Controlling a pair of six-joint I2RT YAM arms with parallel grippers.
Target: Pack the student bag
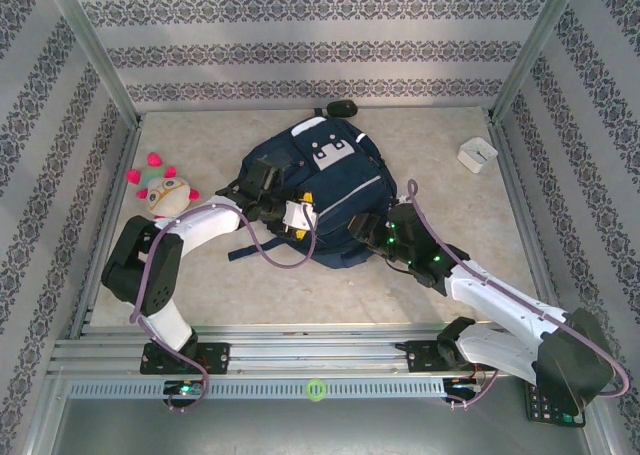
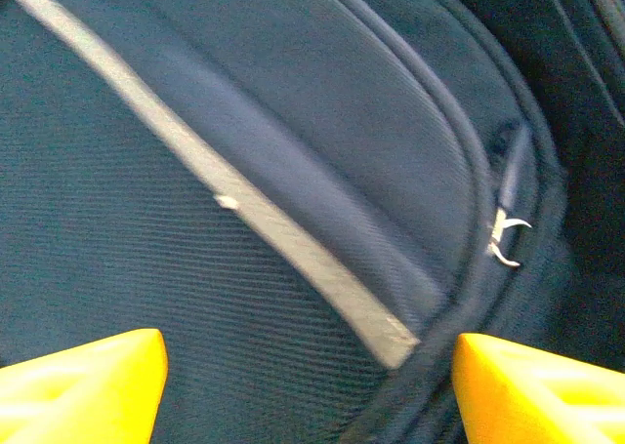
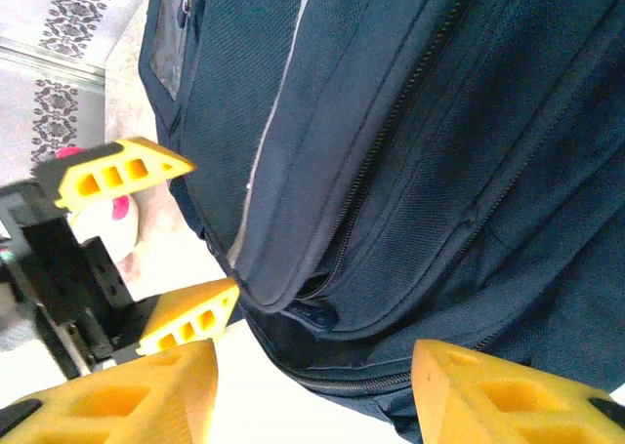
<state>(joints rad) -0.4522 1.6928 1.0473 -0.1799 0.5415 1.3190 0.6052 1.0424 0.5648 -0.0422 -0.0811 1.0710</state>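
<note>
Student bag (image 1: 330,190) lies flat in the middle of the table (image 1: 230,295), front side up. Left claw (image 2: 308,390) is spread wide, close over the front panel, nothing between its fingers. Right claw (image 3: 314,376) is at the bag's near edge, jaws apart, gripping nothing. Plush toy (image 1: 165,190) lies left of the bag.

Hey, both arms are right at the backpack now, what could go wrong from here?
1. The left gripper stands open over smooth fabric of the student bag, the zipper pull off to one side; closing here would probably pinch cloth, not the pull.
2. From the right wrist, the left fingers sit close ahead of the open right gripper at the bag's edge; a forward move might knock them together.
</note>
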